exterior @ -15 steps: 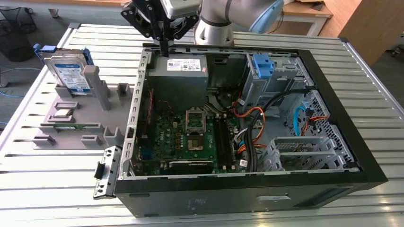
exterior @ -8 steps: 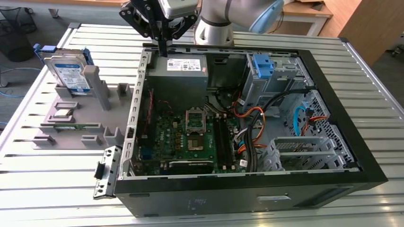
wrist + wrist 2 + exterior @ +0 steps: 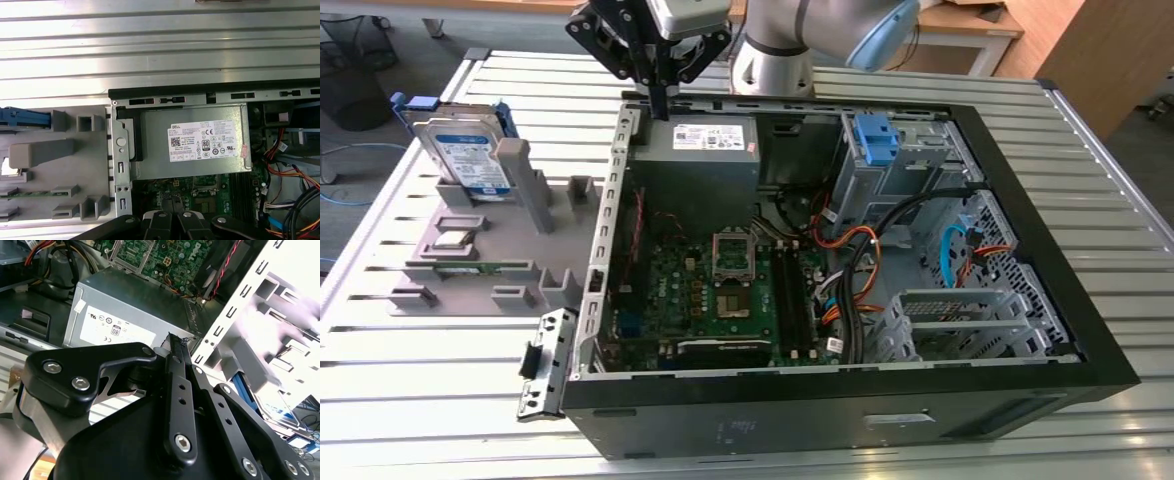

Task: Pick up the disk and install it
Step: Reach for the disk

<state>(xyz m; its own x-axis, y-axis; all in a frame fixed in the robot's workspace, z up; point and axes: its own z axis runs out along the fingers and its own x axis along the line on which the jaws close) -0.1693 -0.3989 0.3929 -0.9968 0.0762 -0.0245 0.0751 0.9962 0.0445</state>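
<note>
Disk (image 3: 464, 152) is standing upright in the grey holder (image 3: 507, 245) on the exterior view's left, outside the open PC case (image 3: 854, 395), with nothing touching it. Gripper (image 3: 662, 108) hangs well apart from it, over the case edge by the grey power supply (image 3: 698, 165), fingers pinched together and empty.

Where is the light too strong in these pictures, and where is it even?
First wrist view: glare lies in bright bands across the ribbed metal table, while the power supply is evenly lit. Second wrist view: the grey holder is washed out almost white. Exterior view: the light is even, and the disk shows without strong glare.
</note>
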